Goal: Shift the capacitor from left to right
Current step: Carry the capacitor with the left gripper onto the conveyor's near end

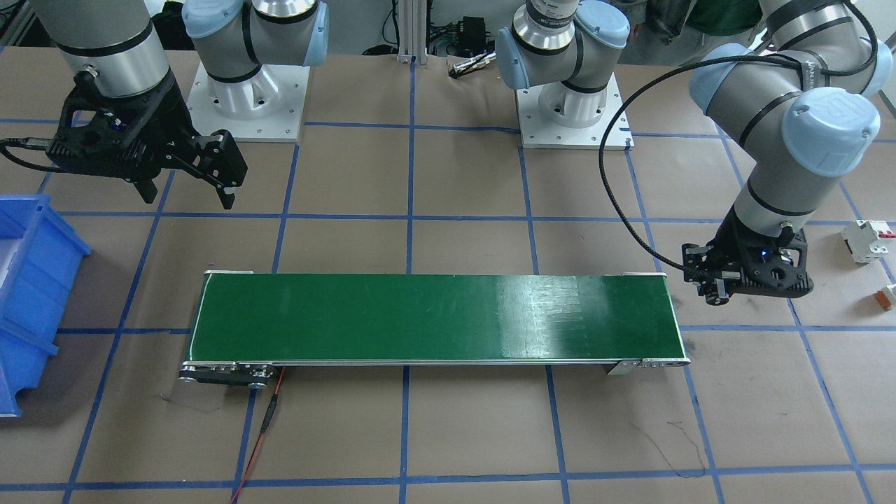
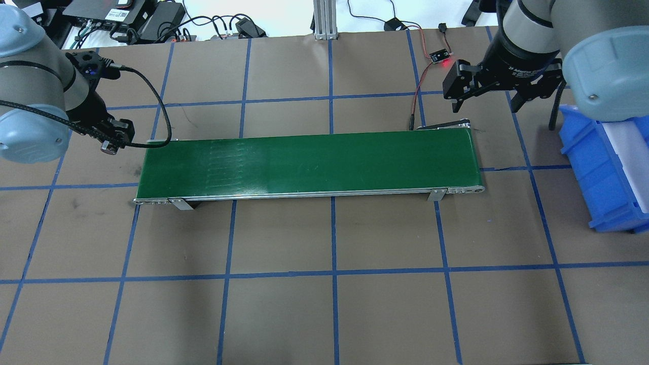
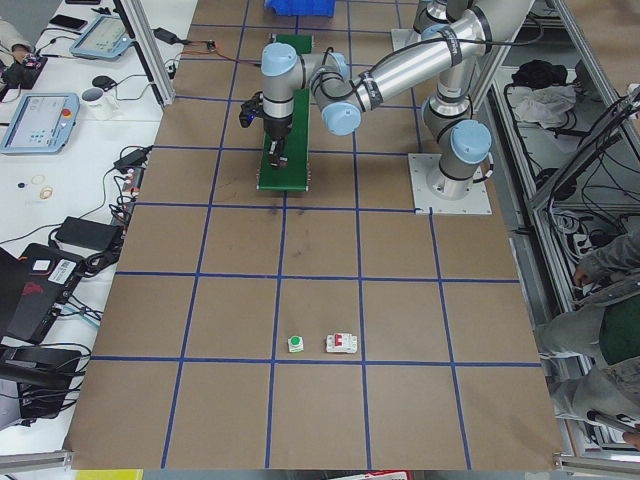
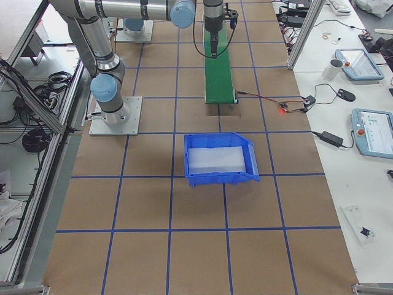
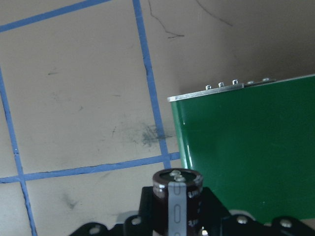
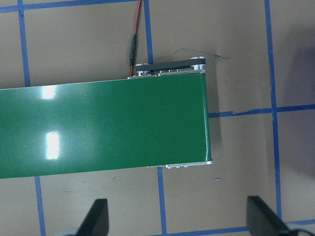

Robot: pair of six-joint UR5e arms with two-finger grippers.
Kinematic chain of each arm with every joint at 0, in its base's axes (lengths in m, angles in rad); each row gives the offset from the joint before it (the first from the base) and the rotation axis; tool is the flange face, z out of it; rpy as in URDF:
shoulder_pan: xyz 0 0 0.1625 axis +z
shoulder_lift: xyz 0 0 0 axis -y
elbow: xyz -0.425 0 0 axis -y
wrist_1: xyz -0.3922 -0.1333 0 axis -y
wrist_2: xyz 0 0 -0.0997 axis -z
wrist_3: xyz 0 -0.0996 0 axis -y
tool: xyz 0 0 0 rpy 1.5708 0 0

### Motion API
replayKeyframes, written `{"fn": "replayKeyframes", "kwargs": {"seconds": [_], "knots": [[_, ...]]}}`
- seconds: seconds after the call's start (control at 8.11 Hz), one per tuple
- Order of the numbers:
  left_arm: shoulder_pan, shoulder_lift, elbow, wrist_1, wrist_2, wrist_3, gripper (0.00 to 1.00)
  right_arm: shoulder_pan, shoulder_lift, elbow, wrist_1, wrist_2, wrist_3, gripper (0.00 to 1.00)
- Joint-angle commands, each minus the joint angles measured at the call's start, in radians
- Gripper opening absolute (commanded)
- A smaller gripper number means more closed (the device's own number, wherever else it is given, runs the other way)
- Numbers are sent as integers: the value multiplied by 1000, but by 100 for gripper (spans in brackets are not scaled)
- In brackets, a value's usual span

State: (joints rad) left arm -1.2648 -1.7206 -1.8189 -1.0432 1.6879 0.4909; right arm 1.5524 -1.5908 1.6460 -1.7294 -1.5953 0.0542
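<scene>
My left gripper (image 5: pixel 177 216) is shut on the capacitor (image 5: pixel 177 196), a small dark cylinder with a light stripe and a silvery end. It also shows in the front view (image 1: pixel 714 297) and the overhead view (image 2: pixel 108 148). The left gripper (image 1: pixel 715 290) hangs just off the left end of the green conveyor belt (image 1: pixel 434 318), above the brown table. My right gripper (image 2: pixel 487 99) is open and empty, hovering beyond the belt's right end (image 6: pixel 197 118); its fingers (image 6: pixel 96 219) stand wide apart in the right wrist view.
A blue bin (image 2: pixel 608 172) stands right of the belt, also seen in the front view (image 1: pixel 31 294). A white breaker with red tabs (image 1: pixel 868 240) and a small orange-and-white part (image 1: pixel 887 297) lie at my far left. A red wire (image 1: pixel 269 420) leaves the belt's motor end.
</scene>
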Motion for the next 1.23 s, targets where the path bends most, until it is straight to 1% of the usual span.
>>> {"fn": "replayKeyframes", "kwargs": {"seconds": [0.0, 0.12, 0.25, 0.49, 0.74, 1.11], "knots": [[-50, -37, 6, 6, -13, -206, 0, 0, 0, 0, 1, 0, -1, 100], [-64, -54, 6, 5, -22, -268, 0, 0, 0, 0, 2, 0, -2, 100], [-68, -82, 6, 6, -51, -344, 0, 0, 0, 0, 2, 0, -1, 100], [-80, -131, 6, 8, -54, -470, 0, 0, 0, 0, 4, -2, -1, 100], [-96, -177, 6, 14, -53, -506, 0, 0, 0, 0, 4, -3, -1, 100], [-116, -186, 6, 35, -51, -500, 0, 0, 0, 2, 4, -3, -1, 100]]}}
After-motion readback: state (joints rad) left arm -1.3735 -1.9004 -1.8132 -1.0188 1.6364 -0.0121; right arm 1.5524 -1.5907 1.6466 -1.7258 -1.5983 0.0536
